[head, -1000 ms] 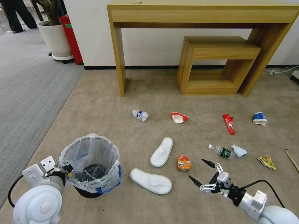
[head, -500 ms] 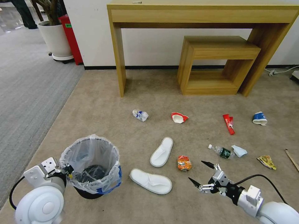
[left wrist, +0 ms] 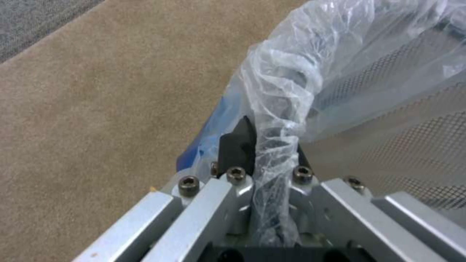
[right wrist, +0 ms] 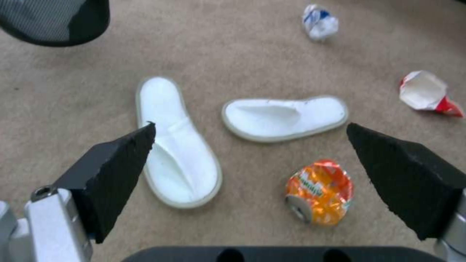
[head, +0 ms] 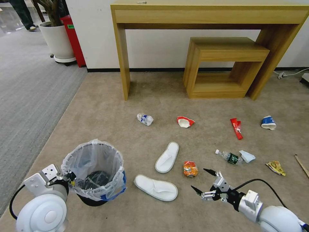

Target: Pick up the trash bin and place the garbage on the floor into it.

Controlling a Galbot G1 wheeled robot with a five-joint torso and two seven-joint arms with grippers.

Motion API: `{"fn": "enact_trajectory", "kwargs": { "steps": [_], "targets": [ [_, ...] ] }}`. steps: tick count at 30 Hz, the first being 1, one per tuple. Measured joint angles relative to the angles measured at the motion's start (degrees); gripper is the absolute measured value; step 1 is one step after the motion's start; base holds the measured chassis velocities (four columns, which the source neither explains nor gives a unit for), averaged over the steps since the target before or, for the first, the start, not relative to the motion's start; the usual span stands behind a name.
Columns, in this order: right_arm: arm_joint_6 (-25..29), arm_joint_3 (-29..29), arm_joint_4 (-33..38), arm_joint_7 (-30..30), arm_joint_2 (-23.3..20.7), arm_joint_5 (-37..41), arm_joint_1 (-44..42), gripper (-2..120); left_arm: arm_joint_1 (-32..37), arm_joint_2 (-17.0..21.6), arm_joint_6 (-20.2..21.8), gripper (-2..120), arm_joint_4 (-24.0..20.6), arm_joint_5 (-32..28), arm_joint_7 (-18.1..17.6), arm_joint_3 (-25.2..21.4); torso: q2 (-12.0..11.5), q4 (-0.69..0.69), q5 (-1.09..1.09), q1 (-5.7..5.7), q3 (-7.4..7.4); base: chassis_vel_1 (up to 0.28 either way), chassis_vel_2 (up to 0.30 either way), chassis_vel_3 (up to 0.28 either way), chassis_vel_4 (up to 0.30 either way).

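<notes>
Beside slippers, right gripper gapes above floor.

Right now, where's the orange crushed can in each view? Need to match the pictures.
Head view: the orange can lies on the carpet right of the two white slippers, just ahead of the open right gripper.
Left wrist view: not in it; the left gripper is clamped on the trash bin rim.
Right wrist view: between the gripper's fingertips, nearer one pad.
Shared landmark: the near slipper.
</notes>
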Motion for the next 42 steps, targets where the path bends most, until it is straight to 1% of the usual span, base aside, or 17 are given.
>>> {"fn": "enact_trajectory", "kwargs": {
  "steps": [5,12,19,24,36,42],
  "targets": [
    [0.0,-2.57,-1.51,0.3,-1.06,0.12,0.89,100,-0.31,-0.61,-0.04,1,0.41,0.57,0.15,0.08,0.0,0.0,0.0,0.0,0.0,0.0,0.0,0.0,0.0],
    [-0.08,-4.09,-2.21,1.06,-2.53,0.58,1.56,100,-0.45,-1.21,-0.08,1,0.63,1.43,0.52,0.4,0.0,0.0,-0.01,0.0,0.0,0.0,0.0,0.0,0.0],
    [-0.1,-5.19,-3.37,1.27,-2.64,0.72,2.44,100,-0.26,-1.67,-0.16,1,0.61,2.5,1.08,0.51,0.0,0.0,0.0,0.0,0.0,0.0,0.0,0.0,0.0],
    [0.11,-6.16,-4.5,1.16,-2.15,0.69,3.29,100,-0.18,-1.68,-0.2,1,0.4,2.63,1.16,0.38,0.0,0.0,0.0,0.0,0.0,0.0,0.0,0.0,0.0],
    [1.13,-13.46,-8.68,1.01,-0.14,0.97,9.71,98,-0.52,-2.0,-0.29,1,0.95,3.14,1.31,0.37,0.0,0.0,0.0,0.0,0.0,0.0,0.0,0.0,0.0],
    [1.36,-15.72,-9.8,0.98,0.48,1.12,11.67,97,-0.77,-2.0,-0.39,1,1.36,3.31,1.41,0.48,0.0,0.0,-0.01,0.0,0.0,0.0,0.0,0.0,0.0]
  ]
}}
